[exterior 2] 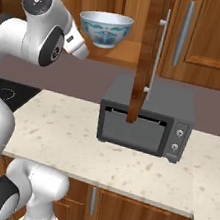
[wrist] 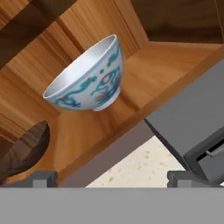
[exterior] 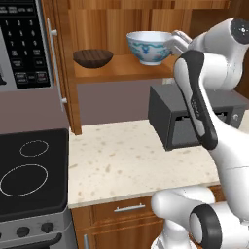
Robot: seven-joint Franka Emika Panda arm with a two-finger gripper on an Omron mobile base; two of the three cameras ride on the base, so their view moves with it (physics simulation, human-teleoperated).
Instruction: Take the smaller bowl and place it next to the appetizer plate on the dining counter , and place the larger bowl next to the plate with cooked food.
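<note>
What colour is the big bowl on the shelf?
White bowl with blue-green and red painted patterns; clearest in the hand view.

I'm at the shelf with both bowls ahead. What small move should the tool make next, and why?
Probably ease the tool forward toward the white patterned bowl, then close on its rim. In the hand view its fingertips sit wide apart with nothing between them, and that bowl stands upright on the wooden shelf, apart from the dark brown bowl. Which bowl is smaller is hard to judge here.

Two bowls: one patterned bowl (exterior: pixel 149 47), one dark bowl (exterior: pixel 93 58).
</note>
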